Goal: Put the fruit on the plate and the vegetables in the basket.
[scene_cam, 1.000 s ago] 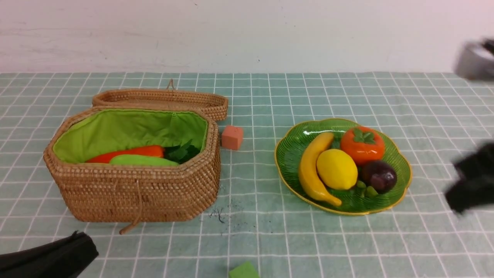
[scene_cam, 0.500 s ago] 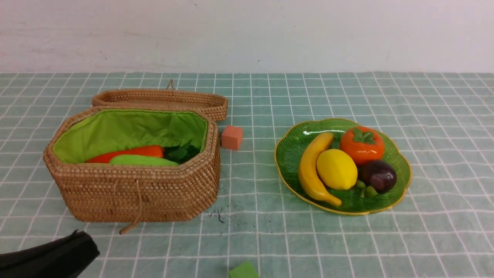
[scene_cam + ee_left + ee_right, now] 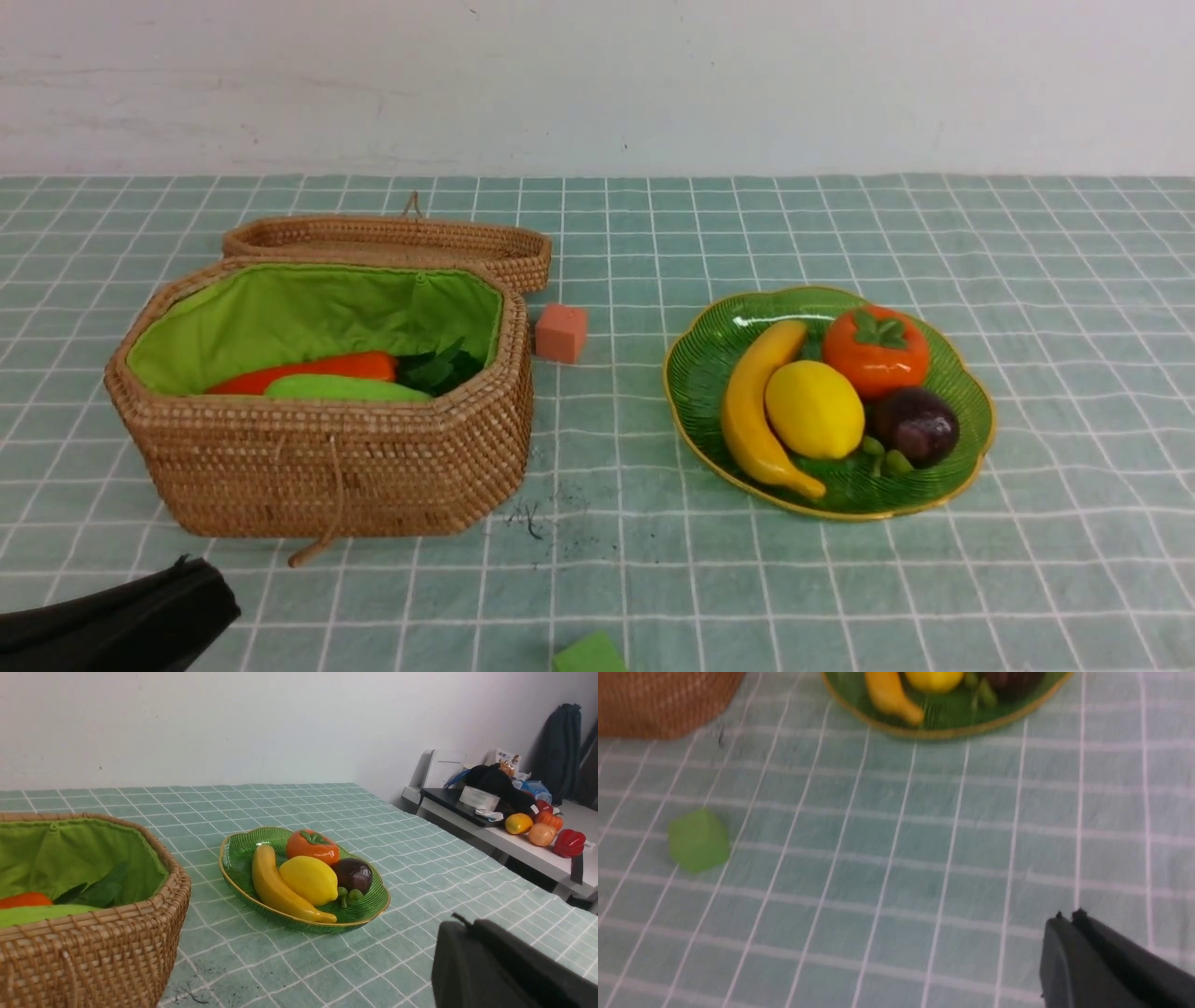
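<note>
The green glass plate [image 3: 966, 439] holds a banana [image 3: 752, 420], a lemon [image 3: 814, 409], a persimmon [image 3: 876, 351] and a mangosteen [image 3: 917, 426]. In the wicker basket [image 3: 336, 467] lie a carrot [image 3: 322, 369] and a light green gourd [image 3: 345, 388]. My left gripper [image 3: 191, 583] rests shut and empty at the near left, in front of the basket. In its wrist view the left gripper [image 3: 460, 926] has its jaws together. My right gripper [image 3: 1066, 917] is shut and empty over bare cloth, on the near side of the plate [image 3: 957, 728]; it is out of the front view.
The basket's lid [image 3: 392, 241] lies behind the basket. A salmon-pink cube [image 3: 561, 332] sits between basket and plate. A green cube [image 3: 588, 653] lies at the table's near edge. A side table with toy produce [image 3: 542, 828] stands off to the right.
My right arm has pulled back from the right side of the table and left the front view. The fruit, the vegetables and my left gripper have not moved.
</note>
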Action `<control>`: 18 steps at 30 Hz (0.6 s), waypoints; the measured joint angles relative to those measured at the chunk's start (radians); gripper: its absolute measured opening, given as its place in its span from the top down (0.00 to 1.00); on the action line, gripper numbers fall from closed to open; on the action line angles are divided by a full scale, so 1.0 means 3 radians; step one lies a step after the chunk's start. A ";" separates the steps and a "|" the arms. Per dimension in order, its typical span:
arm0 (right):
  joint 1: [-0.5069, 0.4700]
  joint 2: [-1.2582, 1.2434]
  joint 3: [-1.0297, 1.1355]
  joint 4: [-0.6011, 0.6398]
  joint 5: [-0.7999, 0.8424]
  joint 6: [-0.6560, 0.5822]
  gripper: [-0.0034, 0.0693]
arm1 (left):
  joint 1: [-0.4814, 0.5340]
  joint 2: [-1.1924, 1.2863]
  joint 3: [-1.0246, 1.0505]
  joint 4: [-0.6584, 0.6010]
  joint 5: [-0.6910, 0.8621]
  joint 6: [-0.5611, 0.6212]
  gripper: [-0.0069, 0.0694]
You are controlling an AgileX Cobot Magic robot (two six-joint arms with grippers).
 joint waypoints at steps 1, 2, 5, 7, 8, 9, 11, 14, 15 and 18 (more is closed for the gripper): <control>0.0000 -0.0016 0.0026 -0.0016 0.0000 -0.0008 0.98 | 0.0000 0.0000 0.0000 0.0000 0.0000 0.0000 0.92; -0.0204 -0.0163 0.0237 -0.0122 -0.0365 -0.0055 0.98 | 0.0000 0.0000 0.0000 0.0000 0.0000 0.0000 0.92; -0.0598 -0.0533 0.0785 -0.0179 -0.0790 -0.0113 0.98 | 0.0000 0.0000 0.0000 0.0000 0.0000 0.0000 0.92; -0.0722 -0.0746 0.1081 -0.0192 -0.0914 -0.0120 0.98 | 0.0000 0.0000 0.0000 0.0000 0.0003 0.0000 0.92; -0.0767 -0.0871 0.1249 -0.0191 -0.0986 -0.0120 0.98 | 0.0000 0.0000 0.0000 0.0000 0.0003 0.0000 0.92; -0.0787 -0.0926 0.1350 -0.0191 -0.0988 -0.0120 0.98 | 0.0000 0.0000 0.0001 0.0000 0.0013 -0.0003 0.92; -0.0805 -0.0983 0.1410 -0.0187 -0.1060 -0.0102 0.98 | 0.0000 -0.0002 0.0001 0.0003 -0.0002 -0.0003 0.92; -0.0805 -0.0992 0.1421 -0.0172 -0.1108 -0.0096 0.98 | 0.0000 -0.0002 0.0008 0.0003 0.0019 -0.0003 0.91; -0.0805 -0.0992 0.1424 -0.0169 -0.1115 -0.0098 0.98 | 0.0000 -0.0002 0.0012 0.0003 0.0027 -0.0003 0.91; -0.0805 -0.0992 0.1424 -0.0169 -0.1123 -0.0094 0.98 | 0.0000 -0.0002 0.0018 0.0003 0.0061 -0.0003 0.91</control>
